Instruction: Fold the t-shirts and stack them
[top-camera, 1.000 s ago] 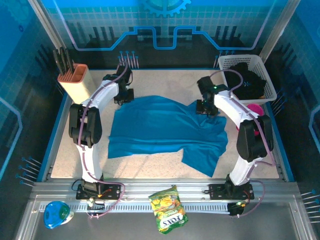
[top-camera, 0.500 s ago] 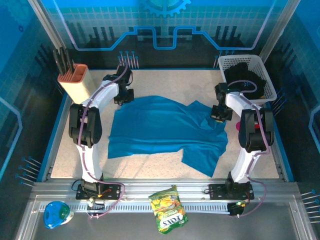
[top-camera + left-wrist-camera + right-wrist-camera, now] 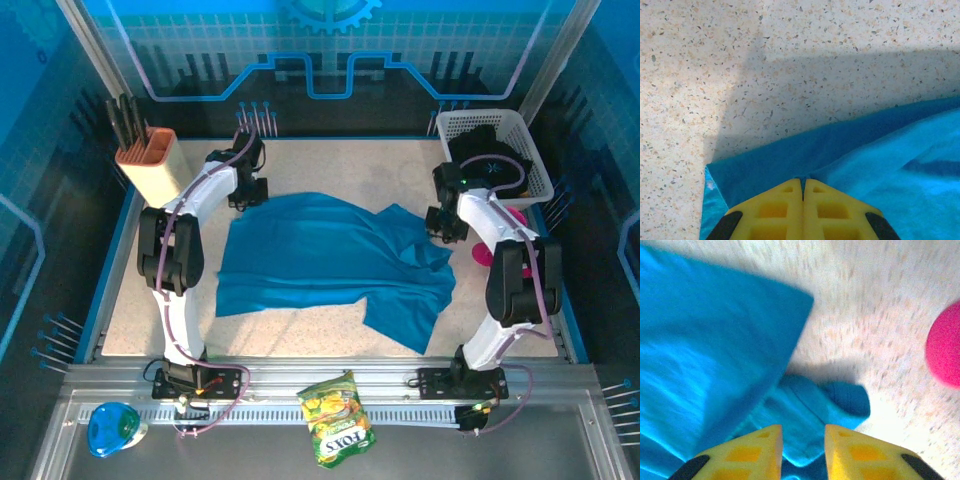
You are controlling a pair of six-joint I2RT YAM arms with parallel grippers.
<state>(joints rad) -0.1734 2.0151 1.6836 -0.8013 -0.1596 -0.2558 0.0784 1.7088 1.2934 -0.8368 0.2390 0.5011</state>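
Two t-shirts are showing. The teal t-shirt is lying spread across the middle of the table, rumpled along its right side. The black t-shirt is sitting heaped inside the white basket at the far right corner.

We are seeing the left gripper resting at the teal t-shirt's far left corner. From the left wrist, its yellow fingers are pressing together with no gap, tips right over the cloth's folded edge. We cannot tell whether any fabric is caught between them.

The right gripper is hanging at the shirt's far right edge, between the shirt and the pink cup. From the right wrist, its fingers are standing spread apart, and the bunched sleeve is lying just beyond the tips, in line with the gap. The pink cup is sitting off to the right, apart from the cloth.
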